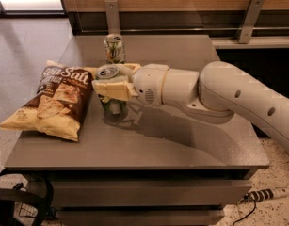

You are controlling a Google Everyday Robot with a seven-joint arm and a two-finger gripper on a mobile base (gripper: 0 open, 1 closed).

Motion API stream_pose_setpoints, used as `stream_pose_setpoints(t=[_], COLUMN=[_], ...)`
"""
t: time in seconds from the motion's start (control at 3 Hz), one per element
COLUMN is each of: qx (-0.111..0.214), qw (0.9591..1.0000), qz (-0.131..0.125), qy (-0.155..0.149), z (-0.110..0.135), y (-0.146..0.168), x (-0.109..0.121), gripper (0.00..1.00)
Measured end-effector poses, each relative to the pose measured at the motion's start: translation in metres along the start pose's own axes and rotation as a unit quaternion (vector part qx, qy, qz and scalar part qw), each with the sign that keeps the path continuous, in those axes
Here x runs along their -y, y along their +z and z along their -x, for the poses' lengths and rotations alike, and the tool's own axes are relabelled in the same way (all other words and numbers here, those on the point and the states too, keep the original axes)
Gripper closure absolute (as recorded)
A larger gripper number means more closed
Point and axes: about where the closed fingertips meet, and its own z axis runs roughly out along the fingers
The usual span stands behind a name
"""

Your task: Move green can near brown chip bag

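Note:
The green can (109, 103) stands upright in my gripper (106, 81), which is shut around its upper body; its silver top shows above the pale fingers (111, 89). The can is just right of the brown chip bag (54, 100), which lies flat on the left of the grey table (181, 149), with a small gap between them. I cannot tell whether the can's base touches the tabletop. My white arm reaches in from the right.
A whiter can with a green and red logo (114, 48) stands behind the gripper near the table's back. A wood-panelled wall with metal brackets (250, 18) runs along the back. A power strip (266, 194) lies on the floor at lower right.

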Motion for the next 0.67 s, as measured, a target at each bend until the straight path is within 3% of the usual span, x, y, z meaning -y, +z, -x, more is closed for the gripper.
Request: stream_pose_setpoints(t=[0.33,0.67], qx=[-0.003,0.005], qw=[1.0,0.9999], qz=[-0.004,-0.013], qy=[-0.008,0.003], z=[-0.014,-0.031], y=[-0.006,-0.015], x=[0.0,0.005], gripper=[1.0,1.0])
